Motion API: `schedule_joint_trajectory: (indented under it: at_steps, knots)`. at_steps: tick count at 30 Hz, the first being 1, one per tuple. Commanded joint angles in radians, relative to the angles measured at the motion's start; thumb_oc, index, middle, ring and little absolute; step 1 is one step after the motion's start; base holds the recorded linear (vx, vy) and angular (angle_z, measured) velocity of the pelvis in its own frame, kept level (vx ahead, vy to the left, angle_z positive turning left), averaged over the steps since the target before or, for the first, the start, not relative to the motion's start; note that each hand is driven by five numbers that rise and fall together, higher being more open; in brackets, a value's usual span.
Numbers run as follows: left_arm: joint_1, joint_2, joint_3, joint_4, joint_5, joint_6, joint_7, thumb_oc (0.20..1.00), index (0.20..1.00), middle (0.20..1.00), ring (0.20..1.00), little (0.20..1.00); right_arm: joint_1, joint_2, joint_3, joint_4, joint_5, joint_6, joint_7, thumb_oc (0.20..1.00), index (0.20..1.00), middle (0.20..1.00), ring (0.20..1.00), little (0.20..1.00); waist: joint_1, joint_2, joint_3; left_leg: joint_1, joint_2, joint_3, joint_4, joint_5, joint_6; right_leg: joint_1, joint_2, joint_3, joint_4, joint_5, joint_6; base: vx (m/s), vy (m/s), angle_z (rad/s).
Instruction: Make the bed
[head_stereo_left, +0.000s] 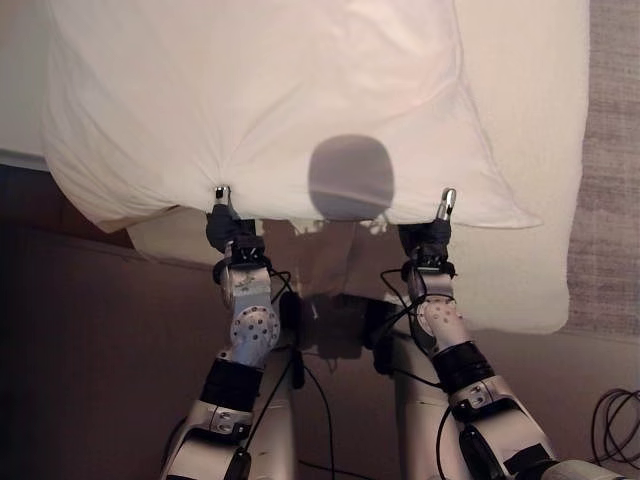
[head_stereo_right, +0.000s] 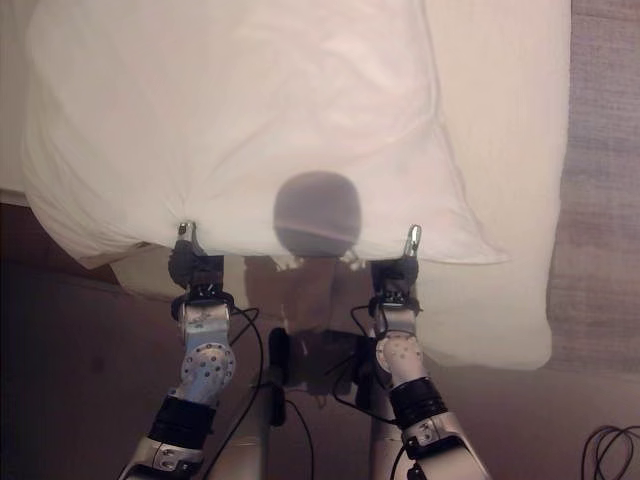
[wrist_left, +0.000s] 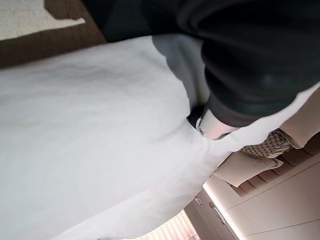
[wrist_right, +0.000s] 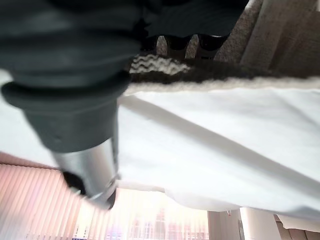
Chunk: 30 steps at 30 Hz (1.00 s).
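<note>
A large white pillow (head_stereo_left: 270, 100) hangs over the bed (head_stereo_left: 525, 150), which has a white sheet. I hold the pillow by its near edge with my left hand only. My left hand (head_stereo_left: 228, 228) pinches the edge near the pillow's left corner, with its thumb on top of the cloth. My right hand (head_stereo_left: 432, 235) is open at the same edge further right, thumb above it. The fingers of both hands are hidden under the pillow. The left wrist view has the pillow cloth (wrist_left: 90, 140) bunched at that hand. In the right wrist view the thumb (wrist_right: 92, 172) stands clear of the pillow (wrist_right: 225, 150).
The bed's near edge (head_stereo_left: 520, 305) runs just past my hands. Dark brown floor (head_stereo_left: 90, 340) lies to the left and grey carpet (head_stereo_left: 612, 150) to the right of the bed.
</note>
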<state>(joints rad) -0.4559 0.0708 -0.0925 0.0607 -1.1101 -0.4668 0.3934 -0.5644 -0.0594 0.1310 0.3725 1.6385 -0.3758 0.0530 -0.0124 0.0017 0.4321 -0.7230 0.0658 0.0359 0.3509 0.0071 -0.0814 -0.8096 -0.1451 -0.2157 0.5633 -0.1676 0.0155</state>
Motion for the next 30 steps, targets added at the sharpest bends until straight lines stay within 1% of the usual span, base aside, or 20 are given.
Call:
schedule_joint_trajectory:
  at_steps: [1, 4, 8, 13, 14, 15, 16, 18, 19, 20, 21, 22, 23, 24, 25, 26, 27, 28, 29, 30]
  knots:
    - [0.039, 0.071, 0.138, -0.128, 0.115, -0.101, -0.004, 0.200, 0.200, 0.200, 0.200, 0.200, 0.046, -0.065, -0.099, -0.077, -0.012, -0.089, 0.011, 0.200, 0.200, 0.200, 0.200, 0.200, -0.008, 0.048, -0.071, -0.028, -0.069, 0.030, 0.036, -0.055, 0.090, 0.050, 0.068, 0.049, -0.141, 0.128, 0.051, 0.00, 0.000, 0.00]
    - [0.036, 0.069, 0.140, -0.125, 0.117, -0.101, -0.001, 0.200, 0.200, 0.200, 0.200, 0.200, 0.050, -0.067, -0.100, -0.083, -0.009, -0.091, 0.015, 0.200, 0.200, 0.200, 0.200, 0.200, -0.009, 0.053, -0.073, -0.017, -0.068, 0.028, 0.014, -0.046, 0.087, 0.056, 0.069, 0.049, -0.150, 0.128, 0.053, 0.01, -0.022, -0.03]
    - [0.032, 0.068, 0.138, -0.120, 0.109, -0.107, 0.000, 0.200, 0.200, 0.200, 0.200, 0.200, 0.067, -0.066, -0.109, -0.121, -0.022, -0.101, 0.027, 0.200, 0.200, 0.200, 0.200, 0.200, -0.010, 0.070, -0.076, 0.022, -0.070, 0.024, -0.039, -0.013, 0.074, 0.087, 0.073, 0.047, -0.175, 0.128, 0.051, 0.01, -0.063, -0.03]
    - [0.068, 0.052, 0.119, -0.137, 0.092, -0.092, -0.018, 0.200, 0.200, 0.200, 0.200, 0.200, 0.113, -0.066, -0.108, -0.169, -0.029, -0.098, 0.049, 0.200, 0.200, 0.200, 0.200, 0.200, -0.019, 0.088, -0.071, 0.071, -0.069, 0.030, -0.062, -0.007, 0.066, 0.127, 0.079, 0.055, -0.179, 0.117, 0.048, 0.00, -0.076, 0.02]
    - [0.070, 0.046, 0.115, -0.134, 0.086, -0.091, -0.023, 0.200, 0.200, 0.200, 0.200, 0.200, 0.126, -0.069, -0.118, -0.188, -0.028, -0.100, 0.054, 0.200, 0.200, 0.200, 0.200, 0.200, -0.026, 0.089, -0.065, 0.069, -0.062, 0.036, -0.037, -0.002, 0.050, 0.153, 0.077, 0.054, -0.192, 0.115, 0.044, -0.02, -0.126, -0.01]
    - [0.068, 0.043, 0.105, -0.133, 0.084, -0.089, -0.030, 0.200, 0.200, 0.200, 0.200, 0.200, 0.135, -0.071, -0.126, -0.209, -0.030, -0.108, 0.062, 0.200, 0.200, 0.200, 0.200, 0.200, -0.033, 0.087, -0.053, 0.059, -0.054, 0.047, 0.033, 0.004, 0.028, 0.169, 0.075, 0.053, -0.189, 0.108, 0.035, -0.03, -0.104, 0.03]
    - [0.070, 0.040, 0.101, -0.129, 0.085, -0.088, -0.036, 0.200, 0.200, 0.200, 0.200, 0.200, 0.140, -0.072, -0.129, -0.223, -0.030, -0.109, 0.073, 0.200, 0.200, 0.200, 0.200, 0.200, -0.034, 0.085, -0.044, 0.054, -0.048, 0.045, 0.076, 0.013, 0.016, 0.179, 0.076, 0.054, -0.184, 0.103, 0.030, -0.02, -0.026, 0.13]
    - [0.079, 0.026, 0.098, -0.131, 0.083, -0.093, -0.046, 0.200, 0.200, 0.200, 0.200, 0.200, 0.154, -0.075, -0.116, -0.232, -0.034, -0.104, 0.084, 0.200, 0.200, 0.200, 0.200, 0.200, -0.022, 0.070, -0.031, 0.060, -0.072, -0.020, 0.129, 0.028, 0.000, 0.185, 0.087, 0.082, -0.161, 0.105, 0.023, 0.00, 0.020, 0.07]
    - [0.087, 0.022, 0.103, -0.130, 0.079, -0.097, -0.045, 0.200, 0.200, 0.200, 0.200, 0.200, 0.169, -0.067, -0.117, -0.242, -0.023, -0.116, 0.092, 0.200, 0.200, 0.200, 0.200, 0.200, -0.034, 0.056, -0.030, 0.081, -0.039, -0.017, 0.109, 0.012, 0.013, 0.190, 0.083, 0.091, -0.155, 0.093, 0.020, 0.02, 0.004, -0.13]
    - [0.095, 0.021, 0.106, -0.136, 0.081, -0.095, -0.051, 0.200, 0.200, 0.200, 0.200, 0.200, 0.178, -0.071, -0.116, -0.245, -0.019, -0.117, 0.100, 0.200, 0.200, 0.200, 0.200, 0.200, -0.045, 0.040, -0.028, 0.101, 0.006, -0.030, 0.085, 0.007, 0.016, 0.195, 0.081, 0.103, -0.149, 0.082, 0.022, 0.04, 0.053, -0.23]
    - [0.104, 0.023, 0.108, -0.144, 0.087, -0.094, -0.056, 0.200, 0.200, 0.200, 0.200, 0.200, 0.185, -0.077, -0.112, -0.251, -0.016, -0.115, 0.108, 0.200, 0.200, 0.200, 0.200, 0.200, -0.052, 0.024, -0.029, 0.130, 0.065, -0.060, 0.016, 0.023, 0.019, 0.200, 0.080, 0.125, -0.149, 0.079, 0.027, 0.09, 0.284, -0.21]
    - [0.114, 0.033, 0.107, -0.159, 0.099, -0.098, -0.052, 0.200, 0.200, 0.200, 0.200, 0.200, 0.207, -0.069, -0.104, -0.268, -0.012, -0.115, 0.114, 0.200, 0.200, 0.200, 0.200, 0.200, -0.056, 0.007, -0.025, 0.215, 0.149, -0.112, -0.160, 0.096, 0.004, 0.197, 0.080, 0.176, -0.141, 0.080, 0.042, 0.08, 0.413, -0.13]
    - [0.112, 0.038, 0.108, -0.167, 0.104, -0.103, -0.050, 0.200, 0.200, 0.200, 0.200, 0.200, 0.213, -0.070, -0.105, -0.270, -0.007, -0.118, 0.114, 0.200, 0.200, 0.200, 0.200, 0.200, -0.059, 0.003, -0.017, 0.247, 0.195, -0.125, -0.239, 0.152, -0.017, 0.188, 0.074, 0.204, -0.125, 0.078, 0.054, 0.05, 0.342, -0.12]
    - [0.112, 0.038, 0.108, -0.168, 0.105, -0.102, -0.049, 0.200, 0.200, 0.200, 0.200, 0.200, 0.212, -0.070, -0.106, -0.270, -0.006, -0.118, 0.114, 0.200, 0.200, 0.200, 0.200, 0.200, -0.056, 0.001, -0.017, 0.253, 0.198, -0.120, -0.256, 0.165, -0.019, 0.184, 0.077, 0.207, -0.127, 0.084, 0.052, 0.02, 0.458, -0.20]
    - [0.104, 0.047, 0.104, -0.156, 0.093, -0.104, -0.052, 0.200, 0.200, 0.200, 0.200, 0.200, 0.238, -0.076, -0.107, -0.285, 0.008, -0.117, 0.120, 0.200, 0.200, 0.200, 0.200, 0.200, -0.056, 0.002, -0.015, 0.268, 0.256, -0.141, -0.365, 0.242, -0.060, 0.163, 0.063, 0.251, -0.113, 0.082, 0.083, 0.04, 0.464, -0.28]
    - [0.107, 0.050, 0.104, -0.149, 0.089, -0.102, -0.058, 0.200, 0.200, 0.200, 0.200, 0.200, 0.248, -0.074, -0.107, -0.287, 0.013, -0.111, 0.126, 0.200, 0.200, 0.200, 0.200, 0.200, -0.047, 0.005, -0.020, 0.279, 0.258, -0.168, -0.392, 0.251, -0.072, 0.152, 0.063, 0.268, -0.112, 0.082, 0.091, 0.05, 0.469, -0.34]
    - [0.108, 0.050, 0.103, -0.148, 0.087, -0.102, -0.059, 0.200, 0.200, 0.200, 0.200, 0.200, 0.249, -0.075, -0.107, -0.287, 0.014, -0.110, 0.128, 0.200, 0.200, 0.200, 0.200, 0.200, -0.045, 0.005, -0.022, 0.282, 0.260, -0.165, -0.400, 0.255, -0.074, 0.150, 0.065, 0.269, -0.112, 0.082, 0.091, 0.05, 0.334, -0.59]
    - [0.110, 0.056, 0.105, -0.141, 0.085, -0.099, -0.061, 0.200, 0.200, 0.200, 0.200, 0.200, 0.260, -0.073, -0.100, -0.284, 0.015, -0.104, 0.132, 0.200, 0.200, 0.200, 0.200, 0.200, -0.034, 0.006, -0.024, 0.278, 0.250, -0.204, -0.385, 0.262, -0.084, 0.144, 0.065, 0.295, -0.118, 0.098, 0.107, 0.06, 0.502, -0.80]
    - [0.113, 0.066, 0.102, -0.133, 0.069, -0.087, -0.075, 0.200, 0.200, 0.200, 0.200, 0.200, 0.286, -0.087, -0.107, -0.307, 0.009, -0.096, 0.135, 0.200, 0.200, 0.200, 0.200, 0.200, -0.054, 0.000, -0.018, 0.261, 0.231, -0.149, -0.262, 0.151, -0.065, 0.150, 0.017, 0.313, -0.125, 0.118, 0.135, 0.05, 0.506, -0.74]
    - [0.113, 0.066, 0.102, -0.133, 0.069, -0.087, -0.075, 0.200, 0.200, 0.200, 0.200, 0.200, 0.286, -0.087, -0.107, -0.307, 0.009, -0.096, 0.135, 0.200, 0.200, 0.200, 0.200, 0.200, -0.054, -0.001, -0.019, 0.258, 0.231, -0.149, -0.260, 0.150, -0.065, 0.148, 0.017, 0.313, -0.126, 0.119, 0.135, 0.06, 0.550, -0.36]
